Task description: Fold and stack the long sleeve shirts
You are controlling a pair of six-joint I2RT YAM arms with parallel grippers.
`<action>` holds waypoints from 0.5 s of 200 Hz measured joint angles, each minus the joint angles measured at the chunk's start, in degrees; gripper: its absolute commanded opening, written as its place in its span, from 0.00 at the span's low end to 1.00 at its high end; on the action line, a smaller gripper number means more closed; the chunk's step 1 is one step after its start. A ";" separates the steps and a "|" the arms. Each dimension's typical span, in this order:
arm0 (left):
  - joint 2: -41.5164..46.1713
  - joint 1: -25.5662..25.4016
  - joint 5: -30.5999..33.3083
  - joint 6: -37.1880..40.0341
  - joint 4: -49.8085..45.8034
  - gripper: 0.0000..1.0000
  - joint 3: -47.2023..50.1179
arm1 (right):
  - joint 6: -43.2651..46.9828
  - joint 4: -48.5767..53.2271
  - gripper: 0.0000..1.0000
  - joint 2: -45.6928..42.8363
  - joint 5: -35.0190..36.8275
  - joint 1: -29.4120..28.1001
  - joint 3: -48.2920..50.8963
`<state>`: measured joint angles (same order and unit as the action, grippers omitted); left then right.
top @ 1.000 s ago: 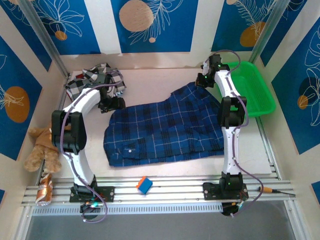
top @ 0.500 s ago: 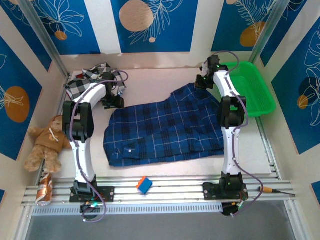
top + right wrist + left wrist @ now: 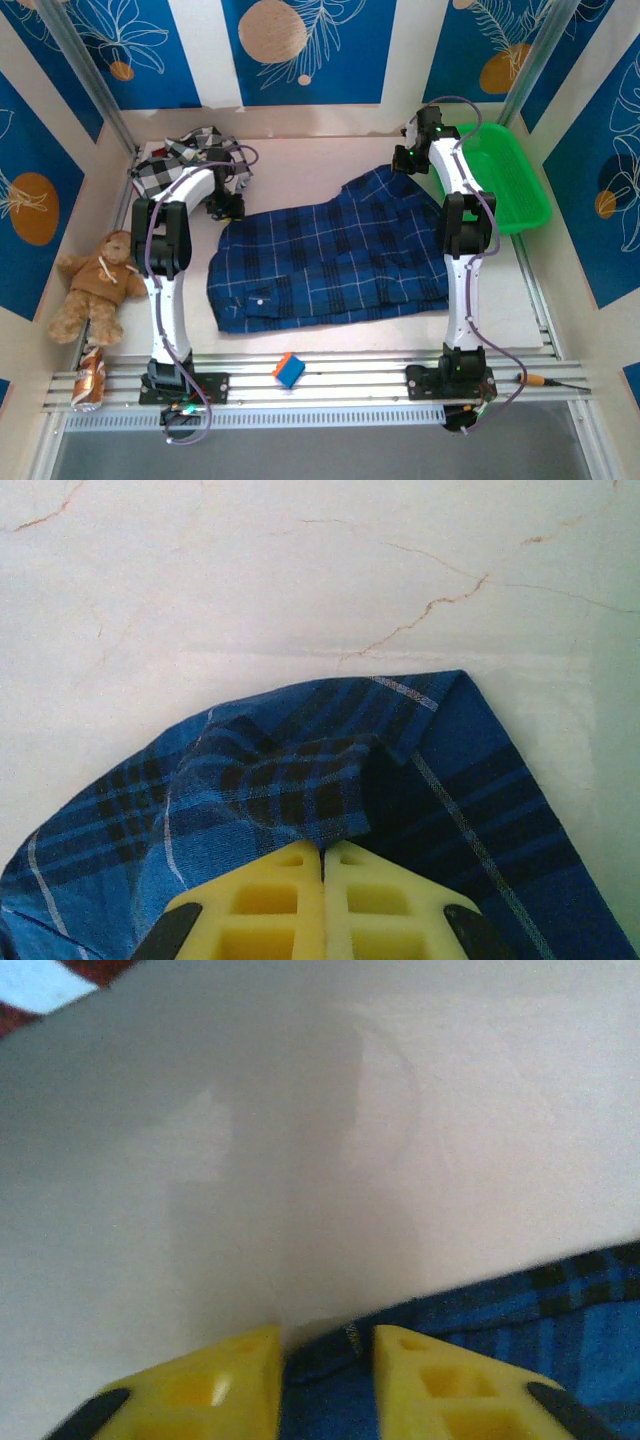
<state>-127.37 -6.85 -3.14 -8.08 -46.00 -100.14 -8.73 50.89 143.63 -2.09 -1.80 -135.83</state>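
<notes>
The dark blue plaid shirt (image 3: 330, 255) lies spread flat mid-table. My left gripper (image 3: 228, 205) is at its back-left corner. In the left wrist view the yellow fingers (image 3: 235, 1385) stand close together, and the blue cloth edge (image 3: 330, 1360) fills the gap at the gripper (image 3: 327, 1345). My right gripper (image 3: 405, 160) is at the shirt's back-right corner. There its fingers (image 3: 275, 900) are pressed together, gripper (image 3: 322, 848), with a raised fold of plaid cloth (image 3: 290, 790) pinched at the tips. The black-and-white checked shirt (image 3: 175, 160) lies crumpled at the back left.
A green plastic basket (image 3: 510, 180) sits at the back right, next to the right arm. A brown teddy bear (image 3: 95, 285) lies at the left edge with a can (image 3: 90, 380) below it. A blue and orange block (image 3: 288, 370) rests on the front rail.
The left arm's elbow has swung to the right and stands more upright. Its jaws have closed in on the shirt's back-left corner. The right arm has stayed put.
</notes>
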 measured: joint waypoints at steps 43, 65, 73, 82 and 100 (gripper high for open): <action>0.13 0.07 -1.31 0.90 0.55 0.01 0.26 | 0.13 0.24 0.00 -0.02 0.61 0.00 0.09; 0.61 0.04 -1.95 0.98 1.18 0.00 0.57 | 0.11 0.70 0.00 -0.07 0.79 0.00 0.09; 1.33 0.04 -2.01 0.96 1.68 0.00 1.07 | 0.09 0.85 0.00 -0.09 0.83 -0.02 0.11; 2.47 0.04 -2.27 0.98 2.49 0.00 2.08 | 0.09 0.90 0.00 -0.28 1.01 0.00 0.33; 6.23 0.04 -2.78 1.05 4.57 0.00 5.29 | -0.13 0.96 0.00 -1.14 1.62 -0.09 1.31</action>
<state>-121.14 -6.81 -5.91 -7.03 -41.43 -94.85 -8.86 51.86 142.50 -0.47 -1.89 -134.52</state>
